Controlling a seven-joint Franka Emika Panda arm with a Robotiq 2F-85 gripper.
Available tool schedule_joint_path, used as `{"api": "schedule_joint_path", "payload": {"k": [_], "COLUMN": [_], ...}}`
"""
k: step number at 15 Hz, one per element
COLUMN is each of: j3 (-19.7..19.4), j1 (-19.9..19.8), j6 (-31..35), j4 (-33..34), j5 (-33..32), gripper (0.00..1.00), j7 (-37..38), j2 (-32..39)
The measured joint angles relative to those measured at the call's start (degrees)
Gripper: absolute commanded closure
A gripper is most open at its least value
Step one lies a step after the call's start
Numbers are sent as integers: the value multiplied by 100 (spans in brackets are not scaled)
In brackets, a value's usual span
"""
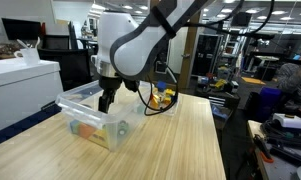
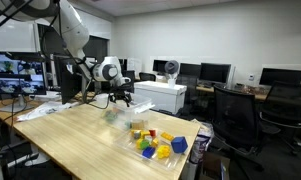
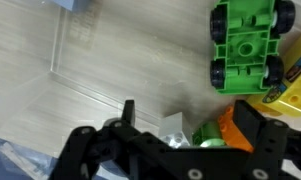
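My gripper hangs open and empty inside the clear bin, with small orange and green pieces right between its fingers. The green toy car lies just beyond, off toward the finger at the picture's right. Its length runs across the line between the fingers.

A pale wooden table fills the lower half of both exterior views, and in an exterior view a loose pile of bright toy blocks (yellow, red, green and blue) lies on it at lower centre. Right of centre there stands a black office chair, with dark monitors along the back and a white cabinet at centre. A lit screen sits at the far left, and in an exterior view a white cabinet occupies the left middle.
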Motion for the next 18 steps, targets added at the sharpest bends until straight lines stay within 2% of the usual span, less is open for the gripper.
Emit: {"api": "schedule_joint_path", "payload": {"k": [5,7,8,9,14,18], "j3": [34,150,174,178,124,49], "j1": [4,51,103,104,74,1], "j6": [-5,-5,-32,-42,-39,-33], "j4": [641,1239,1679,1748,2185,2230], "j5": [0,0,0,0,0,0], "gripper": [0,0,25,27,69,98], "j7": [-14,-30,-30,-30,-30,-30], "j2": [651,1045,1305,1349,1590,1604]}}
